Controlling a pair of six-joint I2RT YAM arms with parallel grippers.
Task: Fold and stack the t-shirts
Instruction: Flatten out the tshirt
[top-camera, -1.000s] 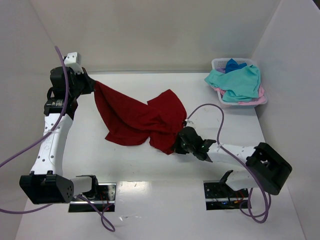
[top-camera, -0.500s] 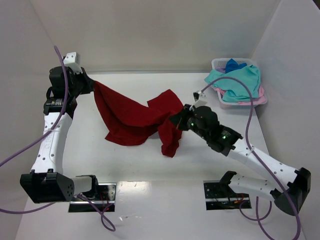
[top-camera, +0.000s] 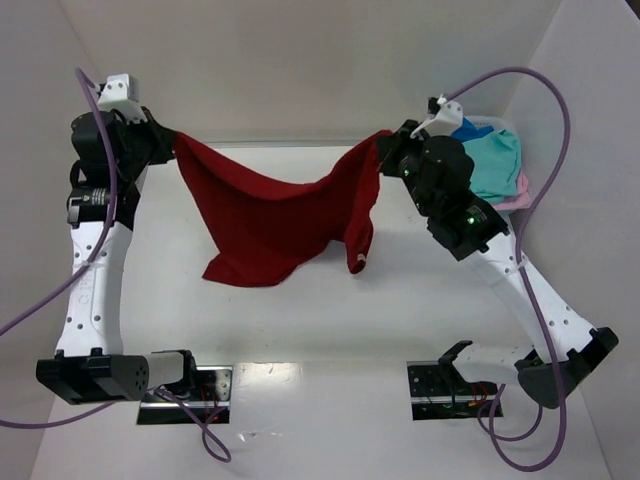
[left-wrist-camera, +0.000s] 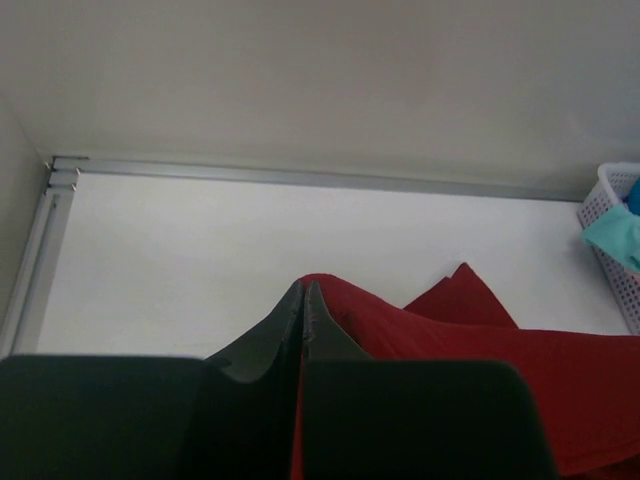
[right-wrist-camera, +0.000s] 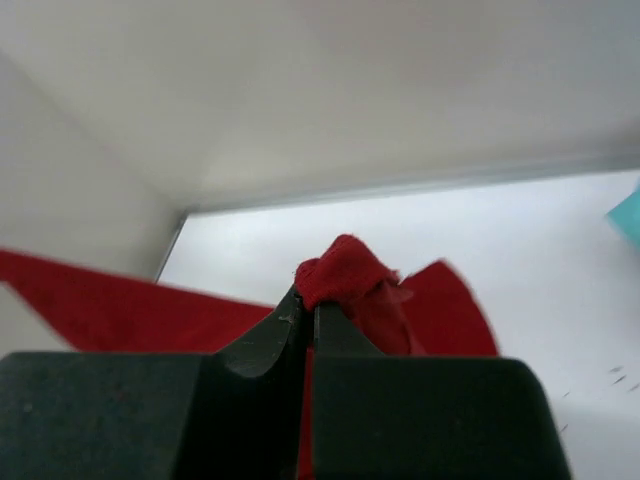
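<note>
Top external view is showing the left gripper (top-camera: 168, 148) and right gripper (top-camera: 386, 152) both clamping their jaws on the dark red t-shirt (top-camera: 275, 210), hanging stretched between them above the surface (top-camera: 300, 320), so spreading looks underway, with laying it flat likely coming next.

The top view looks down from above and behind the arm bases, far enough back to take in the whole desk (top-camera: 300, 320). Each wrist view sits close behind its own pair, the left fingers (left-wrist-camera: 265, 345) and the right fingers (right-wrist-camera: 265, 340), facing the back wall (top-camera: 300, 70). All three views share the dark red t-shirt (top-camera: 280, 215) at the fingertips.
</note>
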